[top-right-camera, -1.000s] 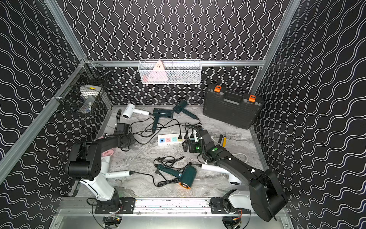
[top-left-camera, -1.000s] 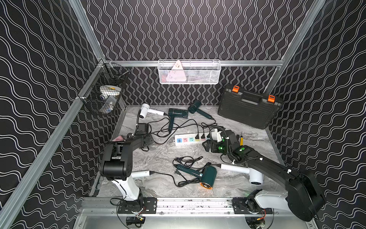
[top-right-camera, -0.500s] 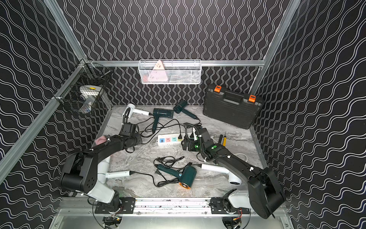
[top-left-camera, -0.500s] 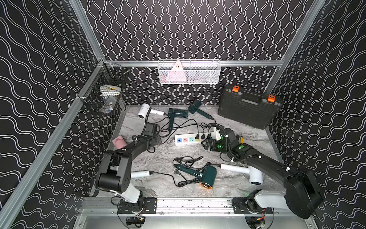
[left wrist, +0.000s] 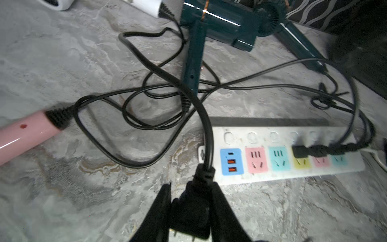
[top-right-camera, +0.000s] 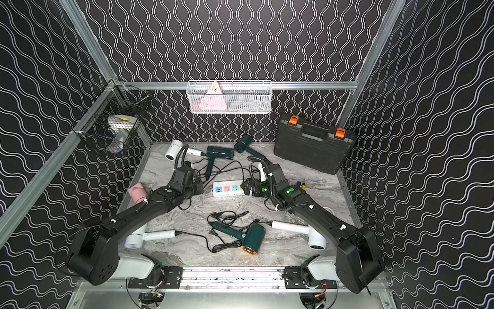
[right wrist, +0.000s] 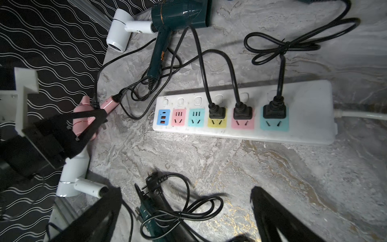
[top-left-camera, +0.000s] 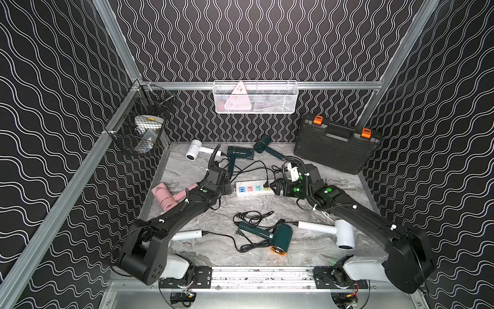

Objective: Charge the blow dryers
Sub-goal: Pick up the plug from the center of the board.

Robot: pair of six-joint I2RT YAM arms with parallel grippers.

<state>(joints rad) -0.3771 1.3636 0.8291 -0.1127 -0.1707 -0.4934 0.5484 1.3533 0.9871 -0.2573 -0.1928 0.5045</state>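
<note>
Over the last second the left arm swings out from the left edge of the table toward the centre. The left gripper (left wrist: pixel 192 185) now sits just beside the left end of the power strip (top-left-camera: pixel 254 188), in the middle of both top views. Its jaws are clamped on a black plug (left wrist: pixel 191 213). The cord looks to run back to the white dryer (top-left-camera: pixel 193 152) at the upper left of the table, though the tangle leaves that uncertain. With the arm stretched out, the pink dryer (top-left-camera: pixel 167 196) lies uncovered at the left edge.

The right gripper (top-left-camera: pixel 276 187) barely shifts and hangs spread wide and empty at the strip's right end. Three plugs already sit in the yellow, pink and teal sockets there, and a pink and a teal socket by the blue USB block are free.

So the carry looks nearly done and a handover to the right gripper comes next. The prongs seem to face away from the strip, so the plug likely needs turning before insertion. The green dryer (top-left-camera: pixel 280 236) at lower centre lies unplugged, its cord loose
</note>
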